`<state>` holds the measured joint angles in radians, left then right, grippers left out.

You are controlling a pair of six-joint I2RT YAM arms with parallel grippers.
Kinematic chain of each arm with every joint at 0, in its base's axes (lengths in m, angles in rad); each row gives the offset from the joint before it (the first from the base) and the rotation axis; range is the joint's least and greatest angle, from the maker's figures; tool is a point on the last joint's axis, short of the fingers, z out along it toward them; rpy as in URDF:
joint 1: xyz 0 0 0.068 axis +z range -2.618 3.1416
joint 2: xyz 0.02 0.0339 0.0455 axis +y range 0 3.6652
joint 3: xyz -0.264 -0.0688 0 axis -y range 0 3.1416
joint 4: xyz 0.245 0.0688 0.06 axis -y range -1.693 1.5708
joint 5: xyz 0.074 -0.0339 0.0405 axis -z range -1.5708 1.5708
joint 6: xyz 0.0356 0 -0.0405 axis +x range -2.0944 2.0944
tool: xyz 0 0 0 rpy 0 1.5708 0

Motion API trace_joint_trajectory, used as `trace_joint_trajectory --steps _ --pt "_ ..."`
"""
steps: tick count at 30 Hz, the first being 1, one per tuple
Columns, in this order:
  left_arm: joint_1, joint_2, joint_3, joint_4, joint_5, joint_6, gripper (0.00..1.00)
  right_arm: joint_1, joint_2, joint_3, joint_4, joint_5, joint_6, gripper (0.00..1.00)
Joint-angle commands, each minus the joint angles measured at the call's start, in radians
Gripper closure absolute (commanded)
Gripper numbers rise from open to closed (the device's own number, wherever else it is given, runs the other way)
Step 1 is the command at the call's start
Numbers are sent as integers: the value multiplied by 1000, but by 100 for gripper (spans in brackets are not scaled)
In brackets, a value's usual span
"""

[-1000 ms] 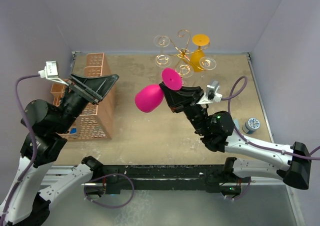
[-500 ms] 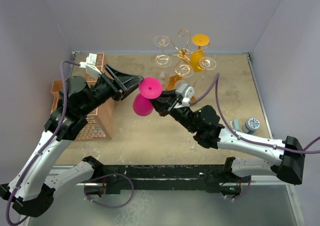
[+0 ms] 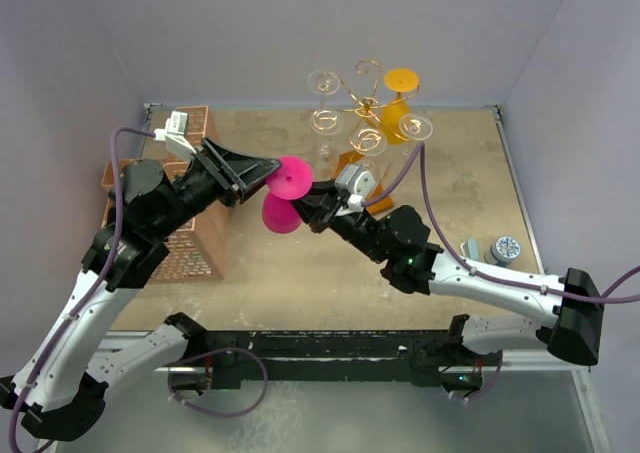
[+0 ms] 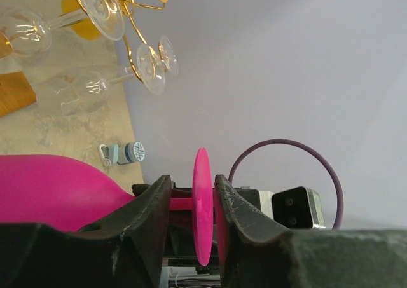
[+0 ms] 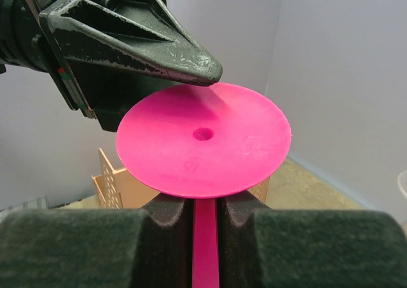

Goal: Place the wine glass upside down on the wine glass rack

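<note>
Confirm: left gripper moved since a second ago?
Yes. The left gripper swung right, off the orange crate, to the wine glass foot.

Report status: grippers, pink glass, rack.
Right gripper shut on the pink wine glass stem. Left gripper open, jaws straddling its foot. Glass not yet on the wine glass rack. Clear glasses hang on several rack arms.

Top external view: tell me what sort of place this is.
Probably a robot lab test cell: plain walls box in the table, the left arm and right arm mount at its near edge, and a wine glass rack stands at the back.
</note>
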<state>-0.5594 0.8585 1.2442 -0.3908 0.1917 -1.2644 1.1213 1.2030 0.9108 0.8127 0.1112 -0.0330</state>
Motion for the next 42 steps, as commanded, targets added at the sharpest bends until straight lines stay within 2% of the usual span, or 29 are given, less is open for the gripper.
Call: trace_joint_trajectory --steps 1,6,10,13,14,17,18,19,23,33,42 --pt "-2 -7 -14 36 48 -11 71 6 8 66 11 -35 0 100" --pt "-2 -5 -30 109 131 -46 85 6 53 127 -62 -20 32 100" --pt "-2 -12 -19 116 137 -44 100 6 42 133 -32 -42 92 100" --pt "-2 -19 -7 103 116 -33 100 6 35 135 -53 -75 159 98" --pt "-2 -22 -1 90 90 -26 100 6 33 139 -59 -72 177 92" --pt "-2 -35 21 68 29 1 100 6 26 145 -85 -70 224 68" --pt "-2 -42 27 65 -6 10 100 6 19 141 -92 -66 246 57" --pt "-2 -49 31 67 -28 17 100 5 8 135 -101 -61 279 51" --pt "-2 -80 47 72 -102 50 100 5 -75 74 -115 -89 432 40" --pt "-2 -111 31 116 -123 89 100 -61 -149 126 -170 -198 853 34" --pt "-2 -107 -3 149 -75 88 100 -66 -60 233 -183 -224 942 36"
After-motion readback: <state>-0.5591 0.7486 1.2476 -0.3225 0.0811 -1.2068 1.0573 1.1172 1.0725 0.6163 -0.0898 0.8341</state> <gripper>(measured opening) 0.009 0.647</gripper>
